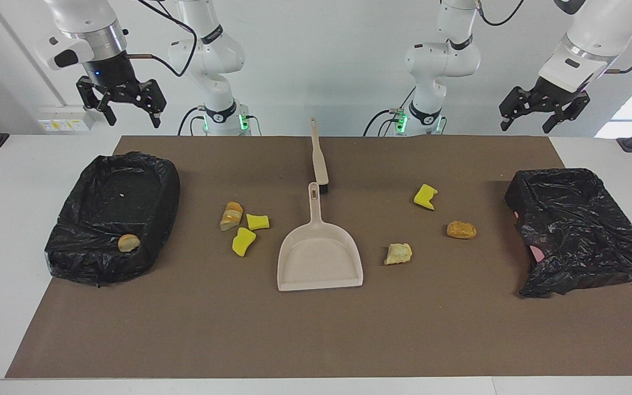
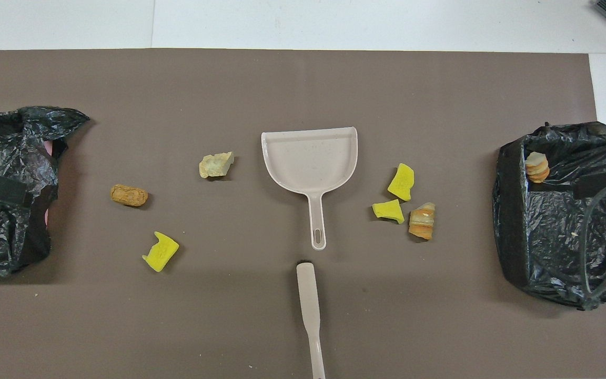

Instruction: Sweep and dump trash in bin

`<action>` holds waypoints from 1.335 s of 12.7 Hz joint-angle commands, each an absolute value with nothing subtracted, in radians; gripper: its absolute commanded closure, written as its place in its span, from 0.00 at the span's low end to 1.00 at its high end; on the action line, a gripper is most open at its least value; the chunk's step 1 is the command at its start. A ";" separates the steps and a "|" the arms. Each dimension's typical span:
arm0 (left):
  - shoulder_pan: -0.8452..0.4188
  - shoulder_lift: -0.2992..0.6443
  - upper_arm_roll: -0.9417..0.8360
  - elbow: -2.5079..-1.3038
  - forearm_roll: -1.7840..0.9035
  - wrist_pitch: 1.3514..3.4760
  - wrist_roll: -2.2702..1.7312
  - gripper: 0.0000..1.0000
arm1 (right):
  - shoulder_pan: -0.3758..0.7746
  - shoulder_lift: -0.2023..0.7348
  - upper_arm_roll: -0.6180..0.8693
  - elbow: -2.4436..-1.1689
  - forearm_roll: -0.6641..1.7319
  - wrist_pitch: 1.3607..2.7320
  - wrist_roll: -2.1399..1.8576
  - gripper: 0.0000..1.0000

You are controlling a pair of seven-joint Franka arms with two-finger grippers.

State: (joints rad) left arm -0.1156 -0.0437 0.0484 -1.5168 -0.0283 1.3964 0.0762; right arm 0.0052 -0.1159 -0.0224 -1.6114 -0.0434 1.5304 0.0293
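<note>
We count three yellow sponge pieces point(image 1: 425, 197) point(image 1: 257, 221) point(image 1: 243, 241), four bread lumps point(image 1: 231, 215) point(image 1: 398, 253) point(image 1: 461, 229) point(image 1: 128, 242), two black-lined bins point(image 1: 154, 219) point(image 1: 585, 230), one beige dustpan point(image 1: 319, 258) and one brush point(image 1: 319, 159).

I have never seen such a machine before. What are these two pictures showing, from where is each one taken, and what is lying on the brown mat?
These are two white robot arms at a table. One picture looks at them from across the table; the other looks steeply down from above their own end.

Each arm ends in a black two-finger end effector. The left end effector and the right end effector both hang open in the air and hold nothing.

On the brown mat lie a beige dustpan and, nearer to the robots, a brush. Around them are trash scraps: yellow sponge pieces and bread-like lumps.

At each end of the table is a bin lined with a black bag; the bin at the right arm's end already holds one lump.
</note>
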 commanded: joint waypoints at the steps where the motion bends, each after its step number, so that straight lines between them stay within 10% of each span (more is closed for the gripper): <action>1: -0.162 -0.086 0.054 -1.580 -0.061 1.400 0.078 0.00 | -0.002 -0.126 -0.014 -1.646 -0.021 1.552 0.018 0.00; 17: -0.774 -0.246 0.054 -2.301 -0.187 1.917 -0.296 0.00 | 0.319 0.319 0.000 -1.629 0.110 1.979 0.383 0.00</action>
